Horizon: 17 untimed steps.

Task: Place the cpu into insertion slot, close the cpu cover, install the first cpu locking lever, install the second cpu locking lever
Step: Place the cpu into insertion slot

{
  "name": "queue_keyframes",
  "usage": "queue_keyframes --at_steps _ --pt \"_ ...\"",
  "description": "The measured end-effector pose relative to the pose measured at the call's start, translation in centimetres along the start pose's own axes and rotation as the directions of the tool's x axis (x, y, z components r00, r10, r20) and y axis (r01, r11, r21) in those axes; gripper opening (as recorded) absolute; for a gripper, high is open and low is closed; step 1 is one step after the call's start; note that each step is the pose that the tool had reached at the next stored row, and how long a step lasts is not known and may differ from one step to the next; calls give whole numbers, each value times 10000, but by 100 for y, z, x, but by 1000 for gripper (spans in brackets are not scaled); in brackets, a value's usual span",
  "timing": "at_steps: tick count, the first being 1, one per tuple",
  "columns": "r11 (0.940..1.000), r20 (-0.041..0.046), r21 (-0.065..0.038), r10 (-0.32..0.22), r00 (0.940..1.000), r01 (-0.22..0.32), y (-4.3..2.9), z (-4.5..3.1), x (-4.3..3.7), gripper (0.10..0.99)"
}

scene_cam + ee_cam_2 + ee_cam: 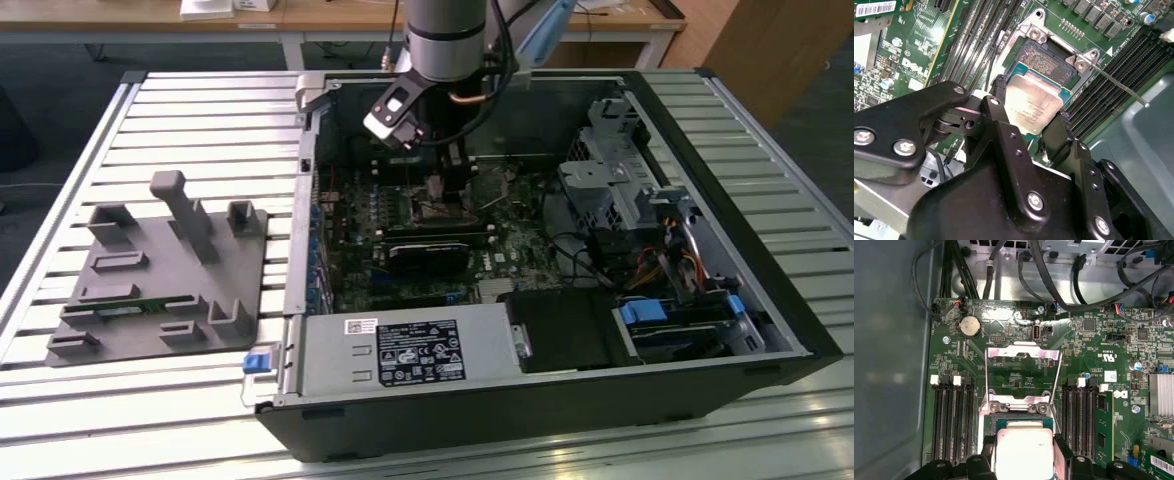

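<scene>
My gripper (1031,100) is shut on the cpu (1034,107), a flat silver square chip pinched between the two black fingers (999,117). In the first wrist view the cpu (1024,450) sits between the same fingers (1061,452). The chip is held close over the insertion slot (1048,61), whose dark pin field shows past the chip's far edge; I cannot tell whether they touch. The cpu cover (1024,350), a thin silver frame, stands flipped open behind the slot. A thin locking lever (1119,85) sticks out sideways, unlatched. In the exterior view the gripper (447,190) reaches down into the open computer case (747,330).
Long black memory slots (951,415) (1081,410) flank the socket on both sides. Black cables (1054,275) run along the case wall behind the board. A black card (430,250) lies near the socket. A grey fixture (160,270) sits on the table at the exterior view's left.
</scene>
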State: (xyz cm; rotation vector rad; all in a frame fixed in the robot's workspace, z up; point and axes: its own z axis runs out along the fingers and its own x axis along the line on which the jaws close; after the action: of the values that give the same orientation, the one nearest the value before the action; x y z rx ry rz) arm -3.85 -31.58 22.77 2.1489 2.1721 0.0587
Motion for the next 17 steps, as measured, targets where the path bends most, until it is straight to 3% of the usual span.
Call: queue_keyframes --at_steps 17 --pt "10000 7 0 0 10000 0 -9 58 2 541"
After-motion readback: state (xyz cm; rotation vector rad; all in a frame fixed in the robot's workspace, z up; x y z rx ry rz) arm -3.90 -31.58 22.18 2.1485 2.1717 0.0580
